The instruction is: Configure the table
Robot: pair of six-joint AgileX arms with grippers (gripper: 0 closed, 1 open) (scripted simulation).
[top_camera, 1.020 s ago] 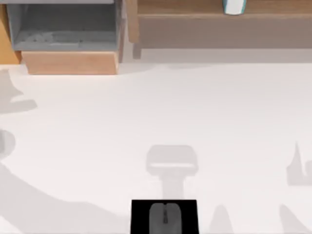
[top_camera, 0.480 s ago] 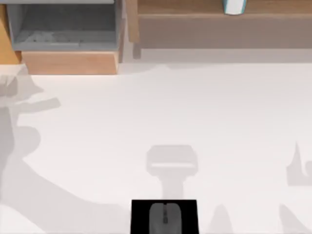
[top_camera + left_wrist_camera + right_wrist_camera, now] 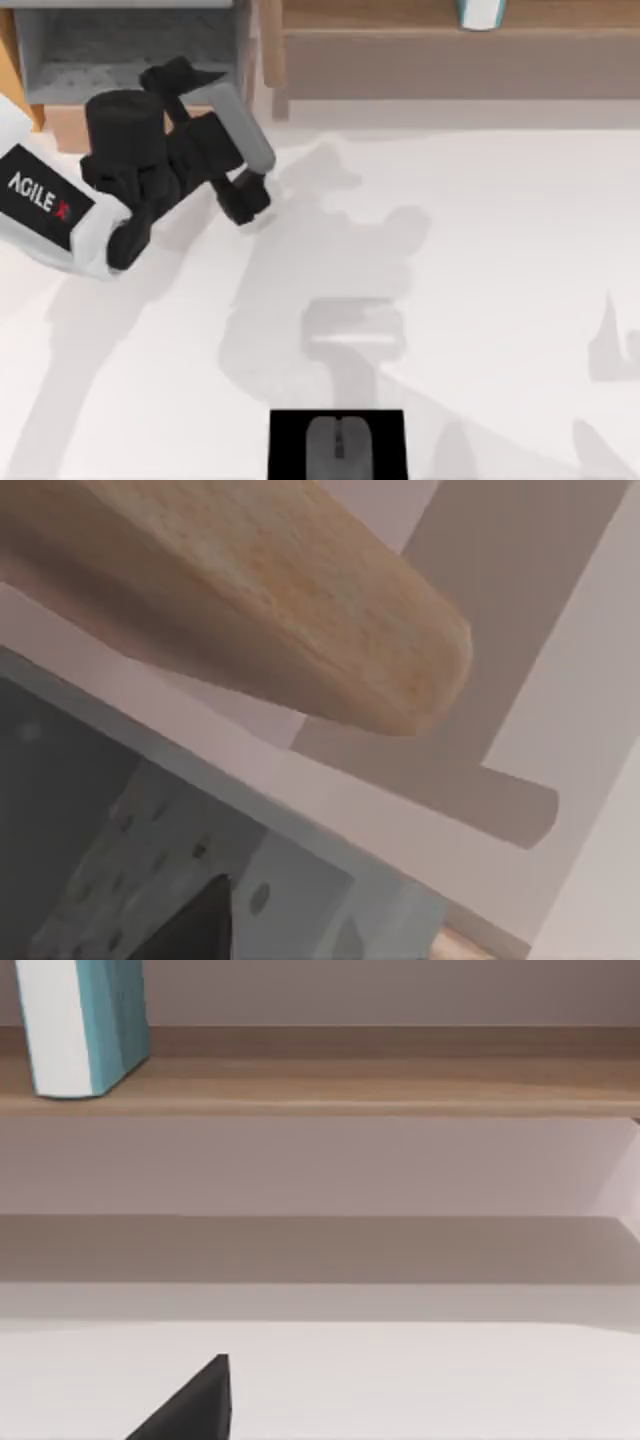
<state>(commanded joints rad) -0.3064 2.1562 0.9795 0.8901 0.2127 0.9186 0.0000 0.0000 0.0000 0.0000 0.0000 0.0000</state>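
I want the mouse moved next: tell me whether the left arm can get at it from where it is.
Probably yes. The left gripper is by the grey box at far left; bare table lies between it and the mouse.

One marking was legible. In the top view, the word "AGILE" appeared in white capital letters, followed by a red "X", on a black rectangular panel (image 3: 40, 198) fixed to the white casing of the left arm (image 3: 70, 225). The panel sat at the table's left side, and the lettering ran at a slant, descending toward the right. No other text, number, brand or sign could be read on the white and teal upright container (image 3: 480, 13), the black square mat (image 3: 338, 444), the grey computer mouse (image 3: 338, 444) or the light-brown wooden shelf unit (image 3: 440, 40).
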